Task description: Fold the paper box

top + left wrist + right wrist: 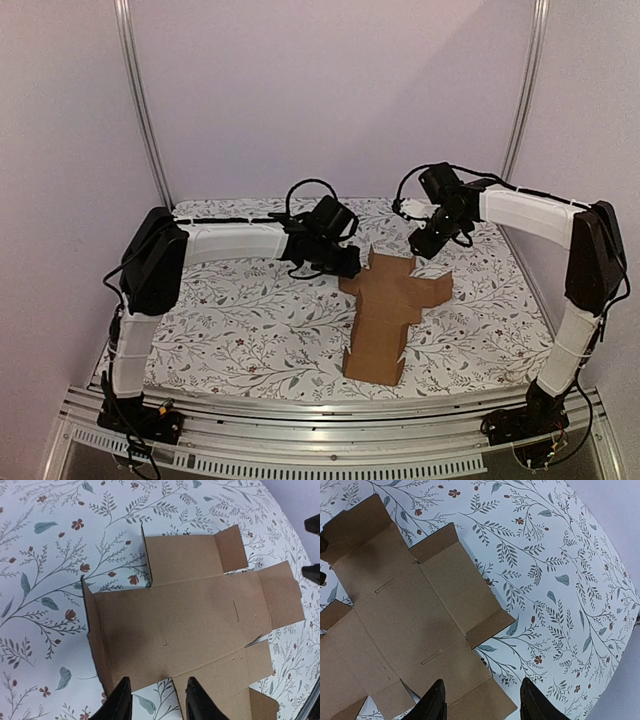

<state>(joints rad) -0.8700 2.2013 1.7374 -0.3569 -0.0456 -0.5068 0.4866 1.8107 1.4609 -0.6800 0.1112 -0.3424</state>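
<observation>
The paper box point(388, 312) is a flat brown cross-shaped cardboard sheet lying on the floral cloth right of centre, some of its flaps slightly raised. My left gripper point(342, 264) hovers at the sheet's far left corner. In the left wrist view its jaws point(159, 702) stand open over the sheet's point(190, 610) near edge, with only cloth and a cardboard edge between them. My right gripper point(424, 246) hangs over the sheet's far right flap. Seen from its wrist, it point(482, 706) is open above a flap of the sheet point(410, 620), holding nothing.
A floral tablecloth point(250, 320) covers the table. Metal frame posts point(140, 100) point(528, 90) rise at the back corners against pale walls. An aluminium rail point(330, 440) runs along the near edge by the arm bases.
</observation>
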